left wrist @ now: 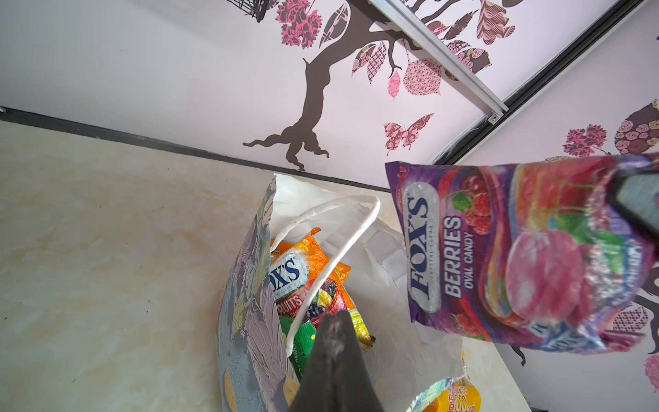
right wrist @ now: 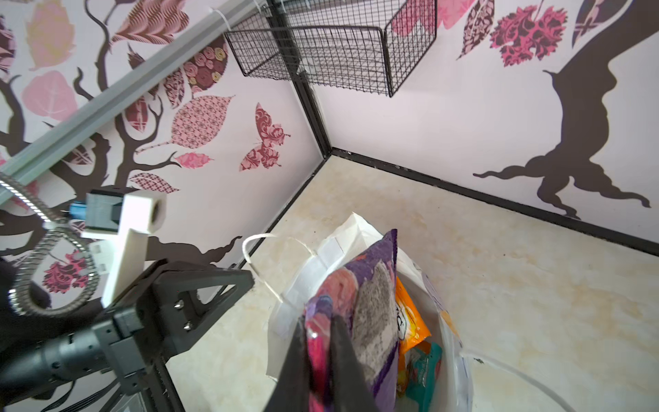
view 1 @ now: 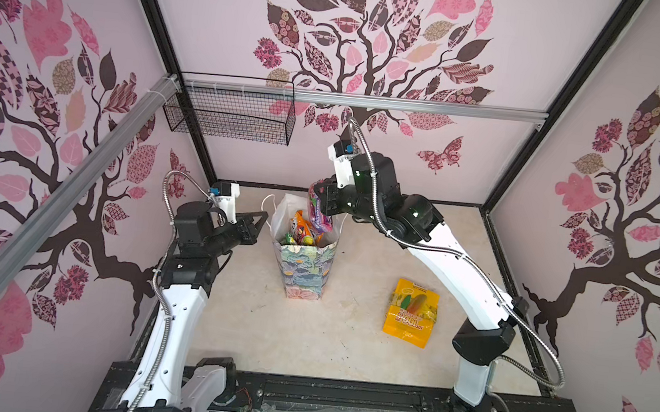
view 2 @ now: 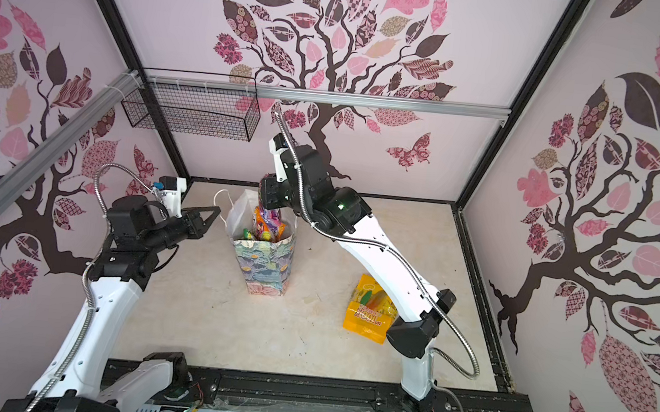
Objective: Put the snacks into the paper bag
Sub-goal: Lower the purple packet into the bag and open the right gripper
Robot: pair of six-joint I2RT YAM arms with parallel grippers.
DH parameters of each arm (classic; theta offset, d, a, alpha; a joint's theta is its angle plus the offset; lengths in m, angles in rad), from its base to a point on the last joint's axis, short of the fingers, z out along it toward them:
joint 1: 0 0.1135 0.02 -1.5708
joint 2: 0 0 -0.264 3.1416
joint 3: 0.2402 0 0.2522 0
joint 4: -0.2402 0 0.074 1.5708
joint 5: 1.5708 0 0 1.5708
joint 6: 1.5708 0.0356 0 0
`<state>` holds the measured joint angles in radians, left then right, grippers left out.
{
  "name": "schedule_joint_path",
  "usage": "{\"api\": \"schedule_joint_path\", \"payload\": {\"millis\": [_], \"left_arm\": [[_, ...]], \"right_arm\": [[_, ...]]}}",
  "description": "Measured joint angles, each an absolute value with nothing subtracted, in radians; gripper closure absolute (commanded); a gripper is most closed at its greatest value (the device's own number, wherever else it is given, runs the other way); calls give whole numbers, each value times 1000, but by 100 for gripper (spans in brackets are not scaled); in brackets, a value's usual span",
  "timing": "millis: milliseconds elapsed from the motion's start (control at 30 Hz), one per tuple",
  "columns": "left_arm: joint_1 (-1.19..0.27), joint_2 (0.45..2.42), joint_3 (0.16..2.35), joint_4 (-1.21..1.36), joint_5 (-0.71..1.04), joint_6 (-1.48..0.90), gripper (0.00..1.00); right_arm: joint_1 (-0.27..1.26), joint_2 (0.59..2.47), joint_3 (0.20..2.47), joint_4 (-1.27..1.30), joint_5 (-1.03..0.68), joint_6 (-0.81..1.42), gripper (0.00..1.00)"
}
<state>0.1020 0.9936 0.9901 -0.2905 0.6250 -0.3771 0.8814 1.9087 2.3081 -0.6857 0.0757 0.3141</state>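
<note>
The paper bag [view 1: 304, 271] [view 2: 265, 269] stands upright mid-table, floral outside, white inside [left wrist: 378, 257] [right wrist: 310, 271]. Several snacks [view 1: 301, 229] [left wrist: 306, 274] [right wrist: 410, 331] lie inside it. My right gripper [view 1: 320, 198] [right wrist: 319, 331] is shut on a purple FOX'S Berries packet [view 1: 321, 216] [left wrist: 517, 257] [right wrist: 371, 285], which hangs over the bag's mouth, lower end within the rim. A yellow packet [view 1: 411, 311] [view 2: 367, 309] lies flat on the table to the bag's right. My left gripper [view 1: 265, 216] [view 2: 217, 210] [left wrist: 335, 317] is shut and empty, its tip beside the bag's left rim and white cord handle [left wrist: 342, 246].
A black wire basket [view 1: 229, 115] hangs on the back wall above the left arm. An aluminium rail [view 1: 372, 102] runs along the back and left walls. The cell's walls close in the table on three sides.
</note>
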Motion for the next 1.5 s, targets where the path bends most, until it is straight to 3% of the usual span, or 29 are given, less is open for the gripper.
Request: {"api": "schedule_joint_path", "payload": {"millis": [600,1333,1500], "left_arm": [[102,990,985,-286,618,-377,100],[102,990,985,-286,615,-377,100],[102,990,985,-286,615,-377,100]], "right_arm": [[886,2005,2288,-698,259,284,100],[965,2002,2307,-790,215,316,100],[944,2025,2397,-868,228,332,100]]}}
